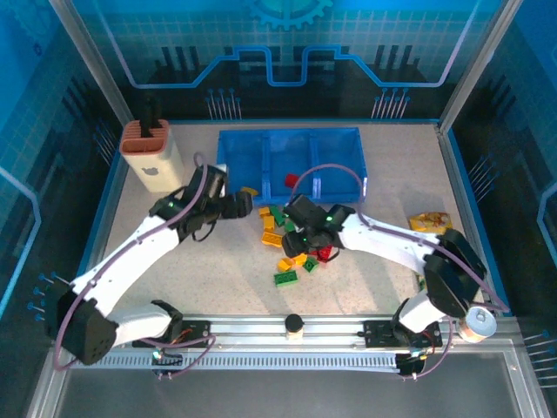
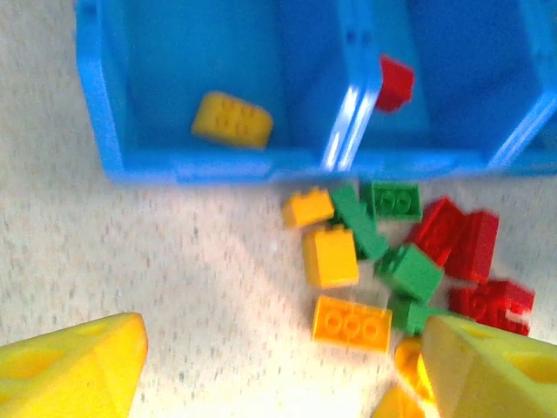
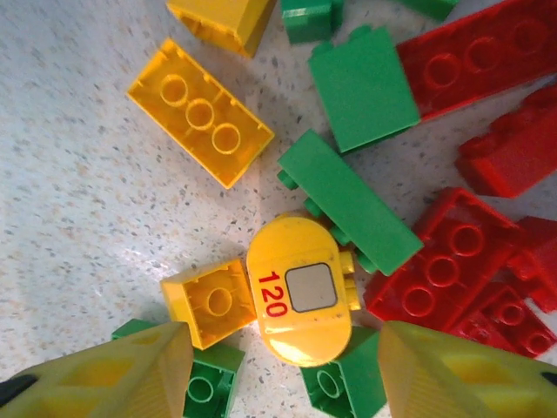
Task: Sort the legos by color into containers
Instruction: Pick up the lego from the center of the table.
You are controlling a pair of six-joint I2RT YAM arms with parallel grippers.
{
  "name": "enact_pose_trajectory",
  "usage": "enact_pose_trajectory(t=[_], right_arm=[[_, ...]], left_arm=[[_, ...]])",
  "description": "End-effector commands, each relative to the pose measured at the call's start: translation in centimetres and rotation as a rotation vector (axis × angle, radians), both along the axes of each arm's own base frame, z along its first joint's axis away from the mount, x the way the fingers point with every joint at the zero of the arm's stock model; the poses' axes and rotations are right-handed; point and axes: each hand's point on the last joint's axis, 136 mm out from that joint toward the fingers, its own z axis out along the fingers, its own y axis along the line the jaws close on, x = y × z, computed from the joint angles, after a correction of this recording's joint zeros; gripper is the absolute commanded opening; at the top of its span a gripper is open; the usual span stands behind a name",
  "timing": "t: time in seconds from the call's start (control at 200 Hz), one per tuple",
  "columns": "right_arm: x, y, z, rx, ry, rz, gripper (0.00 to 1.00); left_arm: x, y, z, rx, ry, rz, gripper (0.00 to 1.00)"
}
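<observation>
L jaws spread over worktop (image 2: 157,261), R jaws spread by yellow piece (image 3: 300,300) in pile (image 2: 409,272) — yellow lego (image 2: 231,119), red lego (image 2: 394,83) in separate tray (image 2: 96,131) bays

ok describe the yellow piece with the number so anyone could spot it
Start at the blue tray, then drop to the pile of legos in front of it. Between the fingers of the right gripper lies the yellow piece: unlike its studded neighbours, it is rounded and smooth-topped, with a red 120 and a grey square.
</observation>
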Motion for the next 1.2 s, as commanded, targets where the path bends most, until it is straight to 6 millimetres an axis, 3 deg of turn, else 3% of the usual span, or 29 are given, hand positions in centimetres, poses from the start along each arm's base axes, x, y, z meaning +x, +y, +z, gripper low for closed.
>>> enact_pose_trajectory(t=[0.0,0.13,0.265,0.945,1.196], right_arm=[[-0.4,-0.6,-1.4,-0.104,0.033,0.015,0.58],[-0.6,-0.1,-2.7,-0.125,0.069,0.022,0.58],[-0.5,0.3,-3.8,-0.149,0.083,0.024,0.58],[-0.1,1.3,-6.6,-0.246,0.086,0.026,0.56],[0.6,1.9,-6.2,-0.251,0.063,0.027,0.58]], left_arm=[[-2.9,0.7,-1.5,-0.026,0.028,0.033,0.83],[-5.6,2.0,-2.3,-0.035,0.041,0.048,0.83],[-7.0,2.7,-2.8,-0.057,0.044,0.063,0.82],[-7.7,3.1,-4.1,-0.048,0.049,0.063,0.81],[-7.9,3.6,-4.0,-0.040,0.034,0.069,0.81]])
